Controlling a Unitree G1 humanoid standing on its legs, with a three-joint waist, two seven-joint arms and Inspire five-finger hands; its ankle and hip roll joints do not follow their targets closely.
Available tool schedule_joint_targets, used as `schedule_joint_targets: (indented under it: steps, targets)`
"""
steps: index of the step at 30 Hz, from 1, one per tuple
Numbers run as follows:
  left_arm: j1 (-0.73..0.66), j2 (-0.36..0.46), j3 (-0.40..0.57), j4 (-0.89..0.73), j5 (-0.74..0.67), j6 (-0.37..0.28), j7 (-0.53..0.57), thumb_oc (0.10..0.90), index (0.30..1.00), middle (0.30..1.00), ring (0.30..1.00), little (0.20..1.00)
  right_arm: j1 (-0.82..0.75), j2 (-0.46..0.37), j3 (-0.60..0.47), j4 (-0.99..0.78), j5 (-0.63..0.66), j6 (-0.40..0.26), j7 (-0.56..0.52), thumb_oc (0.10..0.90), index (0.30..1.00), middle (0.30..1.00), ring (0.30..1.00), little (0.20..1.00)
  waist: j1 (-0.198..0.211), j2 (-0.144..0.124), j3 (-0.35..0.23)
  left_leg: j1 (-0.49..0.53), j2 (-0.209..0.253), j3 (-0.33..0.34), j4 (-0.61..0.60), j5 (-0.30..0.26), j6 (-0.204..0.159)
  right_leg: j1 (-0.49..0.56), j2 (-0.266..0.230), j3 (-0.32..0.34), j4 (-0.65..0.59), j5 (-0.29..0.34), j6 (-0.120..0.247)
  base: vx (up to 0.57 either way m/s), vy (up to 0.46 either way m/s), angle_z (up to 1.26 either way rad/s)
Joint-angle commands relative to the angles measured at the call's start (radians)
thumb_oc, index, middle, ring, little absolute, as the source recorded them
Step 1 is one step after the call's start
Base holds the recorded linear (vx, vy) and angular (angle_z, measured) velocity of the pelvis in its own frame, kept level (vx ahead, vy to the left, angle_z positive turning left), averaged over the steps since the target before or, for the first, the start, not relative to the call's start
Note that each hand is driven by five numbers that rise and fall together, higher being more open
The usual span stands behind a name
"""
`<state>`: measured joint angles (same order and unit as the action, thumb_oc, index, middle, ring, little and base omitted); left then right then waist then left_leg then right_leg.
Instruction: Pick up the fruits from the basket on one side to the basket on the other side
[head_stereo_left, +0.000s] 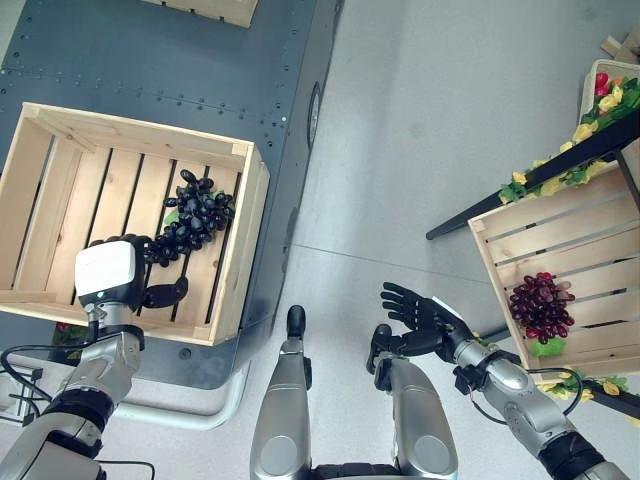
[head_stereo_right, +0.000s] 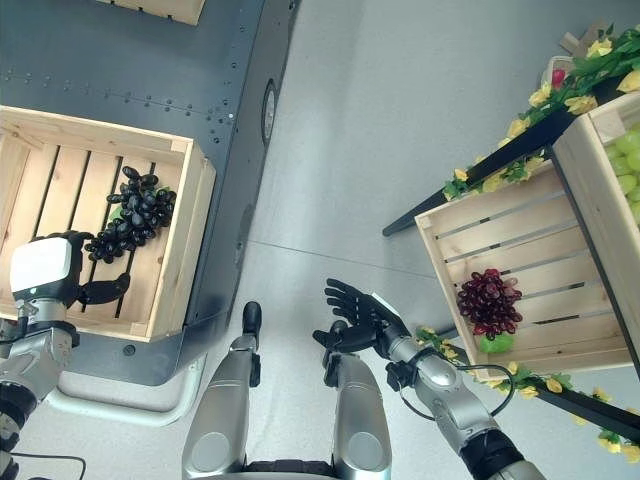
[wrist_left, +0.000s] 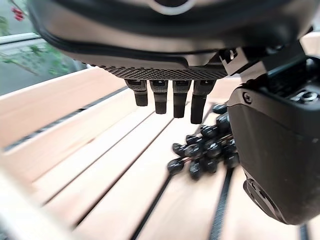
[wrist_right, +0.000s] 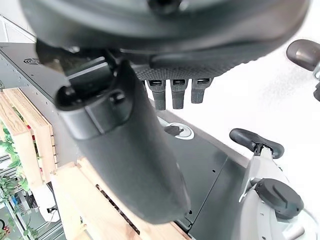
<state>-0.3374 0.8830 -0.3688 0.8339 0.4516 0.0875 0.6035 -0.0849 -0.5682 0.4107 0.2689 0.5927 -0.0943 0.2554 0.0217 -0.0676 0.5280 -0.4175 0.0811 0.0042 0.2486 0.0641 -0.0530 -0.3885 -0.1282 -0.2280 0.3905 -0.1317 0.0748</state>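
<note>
Black grapes: a dark bunch (head_stereo_left: 190, 222) lies on the slats of the left crate, toward its right wall and near the back; part of a green leaf peeks out beside it.
Left crate: a pale slatted wooden box (head_stereo_left: 60, 150) sits on a dark grey metal platform (head_stereo_left: 150, 60) at the robot's left.
Left hand: the hand (head_stereo_left: 125, 280) reaches into the crate from the near edge, back of the hand up, at the near end of the bunch. Its fingers (wrist_left: 172, 100) hang down loosely, straight and spread, above the slats, with the grapes just past them; the thumb juts out to the side. It holds nothing.
Left arm: it comes up from the lower left, bent at the wrist over the crate's near wall.
Red grapes: a dark red bunch (head_stereo_left: 541, 305) rests on a green leaf in the right crate (head_stereo_left: 600, 225), a tilted wooden box with yellow flowers (head_stereo_left: 545, 180) along its edge.
Right hand: the hand (head_stereo_left: 415, 310) hovers over the grey floor (head_stereo_left: 430, 120), fingers splayed and empty, well apart from the right crate.
Right arm: it extends from the lower right, forearm angled inward.
</note>
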Motion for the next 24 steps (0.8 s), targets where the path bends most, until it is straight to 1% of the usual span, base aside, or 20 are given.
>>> schedule_joint_targets:
  steps: [1, 4, 6, 8, 9, 16, 21, 23, 24]
  targets:
    - [-0.069, 0.079, 0.081, 0.036, -0.027, 0.061, 0.074, 0.800, 0.900, 0.900, 0.900, 0.900, -0.001, -0.003, 0.018, -0.118, 0.036, -0.102, 0.020, 0.800, 0.900, 0.900, 0.900, 0.900, 0.009, -0.038, -0.008, -0.053, -0.037, 0.074, 0.140, -0.106, 0.027, 0.078, 0.068, -0.018, -0.004, -0.027, -0.048, 0.00, -0.049, 0.00]
    - [-0.105, 0.082, 0.081, 0.053, -0.041, 0.104, 0.099, 0.800, 0.900, 0.900, 0.900, 0.900, -0.001, 0.007, 0.025, -0.131, 0.044, -0.101, 0.002, 0.800, 0.900, 0.900, 0.900, 0.900, 0.009, -0.052, -0.008, -0.060, -0.031, 0.080, 0.153, -0.115, 0.031, 0.081, 0.073, -0.024, -0.003, -0.026, -0.050, 0.01, -0.028, 0.06]
    - [-0.129, 0.094, 0.081, 0.080, -0.069, 0.101, 0.108, 0.800, 0.900, 0.900, 0.900, 0.900, -0.002, 0.012, 0.028, -0.127, 0.051, -0.107, 0.002, 0.800, 0.900, 0.900, 0.900, 0.900, 0.006, -0.059, -0.008, -0.064, -0.026, 0.084, 0.159, -0.119, 0.032, 0.080, 0.076, -0.025, -0.003, -0.026, -0.050, 0.00, 0.000, 0.00]
    - [-0.141, 0.089, 0.087, 0.092, -0.061, 0.102, 0.127, 0.800, 0.900, 0.900, 0.900, 0.900, -0.003, 0.017, 0.030, -0.128, 0.051, -0.110, 0.004, 0.800, 0.900, 0.900, 0.900, 0.900, 0.004, -0.066, -0.008, -0.070, -0.023, 0.087, 0.165, -0.122, 0.033, 0.078, 0.079, -0.026, -0.005, -0.024, -0.050, 0.00, 0.000, 0.00]
    - [-0.156, 0.091, 0.089, 0.103, -0.066, 0.103, 0.146, 0.800, 0.900, 0.900, 0.900, 0.900, -0.001, 0.022, 0.034, -0.131, 0.052, -0.109, -0.001, 0.800, 0.900, 0.900, 0.900, 0.900, 0.003, -0.074, -0.008, -0.077, -0.020, 0.088, 0.173, -0.127, 0.034, 0.076, 0.083, -0.024, -0.006, -0.022, -0.050, 0.01, -0.013, 0.03]
    - [-0.249, 0.104, 0.086, 0.124, -0.073, 0.136, 0.214, 0.800, 0.900, 0.900, 0.900, 0.900, -0.009, 0.034, 0.055, -0.143, 0.068, -0.118, -0.026, 0.800, 0.900, 0.900, 0.900, 0.900, -0.008, -0.096, -0.008, -0.108, -0.014, 0.096, 0.189, -0.139, 0.038, 0.048, 0.091, -0.022, -0.011, -0.009, -0.045, 0.00, -0.002, 0.00]
    - [-0.273, 0.103, 0.071, 0.127, -0.061, 0.126, 0.190, 0.800, 0.900, 0.900, 0.900, 0.900, -0.010, 0.037, 0.057, -0.142, 0.068, -0.121, -0.027, 0.800, 0.900, 0.900, 0.900, 0.900, -0.016, -0.102, -0.008, -0.122, -0.015, 0.101, 0.188, -0.140, 0.038, 0.031, 0.095, -0.018, -0.021, 0.001, -0.041, 0.00, 0.007, 0.00]
    - [-0.282, 0.101, 0.063, 0.126, -0.050, 0.110, 0.169, 0.800, 0.900, 0.900, 0.900, 0.900, -0.012, 0.035, 0.058, -0.147, 0.070, -0.118, -0.032, 0.800, 0.900, 0.900, 0.900, 0.900, -0.021, -0.103, -0.008, -0.128, -0.014, 0.106, 0.186, -0.140, 0.040, 0.018, 0.094, -0.015, -0.021, 0.005, -0.039, 0.01, 0.047, 0.03]
    - [-0.290, 0.100, 0.053, 0.124, -0.038, 0.094, 0.140, 0.800, 0.900, 0.900, 0.900, 0.900, -0.015, 0.034, 0.057, -0.145, 0.067, -0.120, -0.033, 0.800, 0.900, 0.900, 0.900, 0.900, -0.025, -0.101, -0.008, -0.133, -0.015, 0.110, 0.183, -0.138, 0.041, 0.004, 0.092, -0.013, -0.019, 0.010, -0.037, 0.00, 0.067, 0.06]
